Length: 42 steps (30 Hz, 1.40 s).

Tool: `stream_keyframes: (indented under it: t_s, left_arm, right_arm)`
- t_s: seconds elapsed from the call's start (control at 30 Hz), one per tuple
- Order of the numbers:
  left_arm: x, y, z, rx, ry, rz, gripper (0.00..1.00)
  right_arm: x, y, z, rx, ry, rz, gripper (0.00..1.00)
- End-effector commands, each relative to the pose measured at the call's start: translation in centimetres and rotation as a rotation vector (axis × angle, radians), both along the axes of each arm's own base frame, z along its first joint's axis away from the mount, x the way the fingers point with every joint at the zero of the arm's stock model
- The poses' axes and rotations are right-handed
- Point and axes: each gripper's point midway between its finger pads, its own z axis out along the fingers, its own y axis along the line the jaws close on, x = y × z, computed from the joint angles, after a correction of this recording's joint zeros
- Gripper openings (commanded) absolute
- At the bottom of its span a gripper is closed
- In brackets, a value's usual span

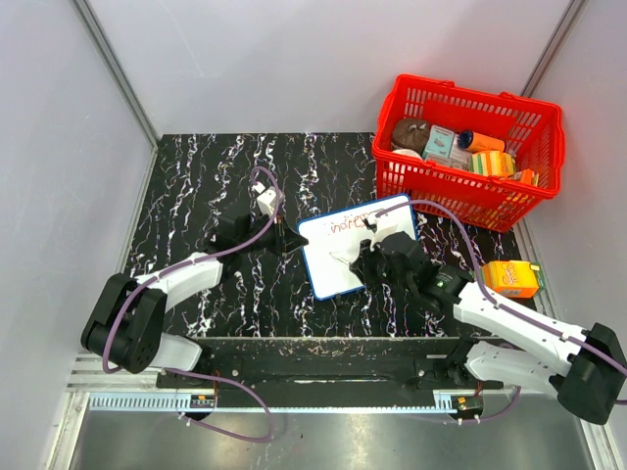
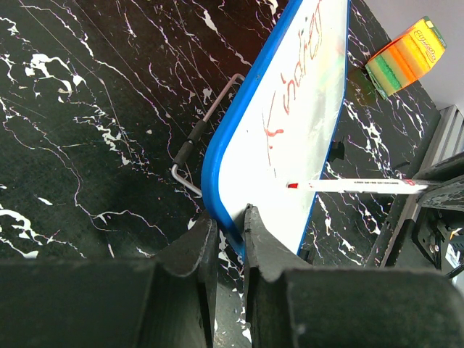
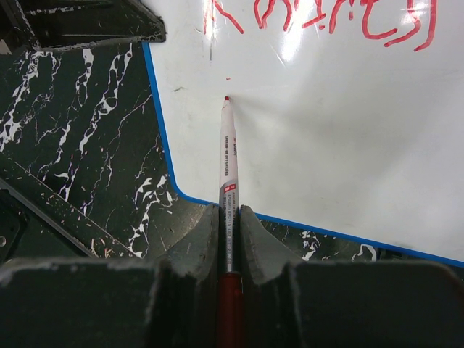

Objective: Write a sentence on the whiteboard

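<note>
Now your left gripper [image 2: 228, 221] pinches the blue frame of the small white whiteboard [image 1: 338, 264] on the black marbled table [image 1: 196, 186]. It looks light, stiff and slippery, so that edge suits. Your right gripper [image 3: 230, 212] clamps the thin red-tipped marker [image 3: 228, 148] below the red sentence [image 3: 319, 18].

Blk marble table [image 1: 196, 186]: whiteboard [image 1: 328, 269], red basket [image 1: 446, 186], carton [image 1: 512, 278].

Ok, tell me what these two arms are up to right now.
The left claw is clamped on the edge of the whiteboard, apparently steadying it. The right claw grips a red marker, its tip at the board just under the first line of the sentence. Only a small red dot shows below that line yet.
</note>
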Motion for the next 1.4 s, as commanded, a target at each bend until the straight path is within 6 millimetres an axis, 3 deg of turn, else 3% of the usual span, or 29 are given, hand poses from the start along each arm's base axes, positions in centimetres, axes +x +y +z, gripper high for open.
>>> stream_keyframes:
  t_s: [0.0, 0.23, 0.43, 0.97, 1.37]
  left_arm:
    - [2.8, 2.3, -1.5, 0.163, -0.117, 0.099, 0.00]
    - [2.8, 2.3, -1.6, 0.164, -0.116, 0.100, 0.00]
    - [2.8, 2.3, -1.6, 0.165, -0.116, 0.101, 0.00]
    - [2.8, 2.3, -1.5, 0.164, -0.117, 0.100, 0.00]
    - [2.8, 2.3, -1.6, 0.166, -0.118, 0.099, 0.00]
  right_arm:
    - [0.7, 0.6, 2.2, 0.053, -0.055, -0.019, 0.00]
    - [1.1, 1.2, 4.1, 0.092, -0.093, -0.013, 0.00]
    - [1.5, 2.1, 4.4, 0.090, -0.094, 0.009, 0.00]
    - [1.7, 2.8, 3.1, 0.046, -0.064, 0.022, 0.00]
    - [0.6, 2.6, 2.3, 0.037, -0.032, 0.053, 0.00]
